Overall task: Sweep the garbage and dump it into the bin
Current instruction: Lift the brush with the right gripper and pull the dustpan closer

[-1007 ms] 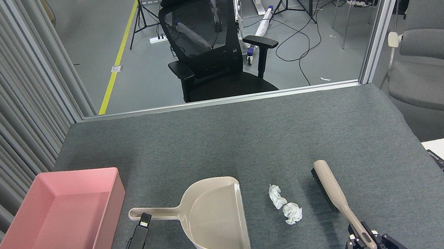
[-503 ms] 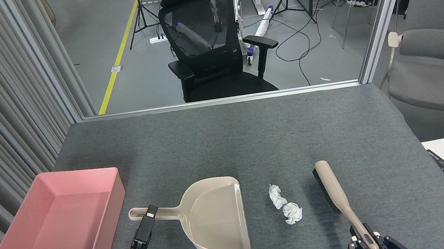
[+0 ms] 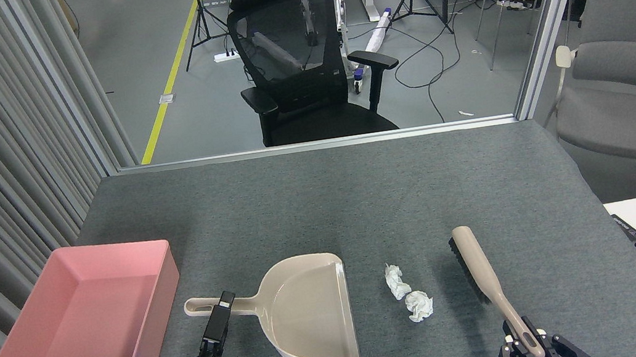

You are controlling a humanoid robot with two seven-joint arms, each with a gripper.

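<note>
Near worktop front edge: tissue wads (image 3: 409, 293) lie between dustpan (image 3: 311, 310) & brush (image 3: 480, 271), brush clamped by right gripper (image 3: 532, 351); left gripper (image 3: 221, 307), state unclear, over dustpan handle; bin (image 3: 76, 337) far left.

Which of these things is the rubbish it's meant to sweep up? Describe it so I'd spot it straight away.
Look at the grey table, near its front edge. Between the beige dustpan and the long-handled brush lie two small crumpled wads of white tissue, side by side on the felt. They are the only white, shapeless things on the table; everything beside them is smooth plastic.
</note>
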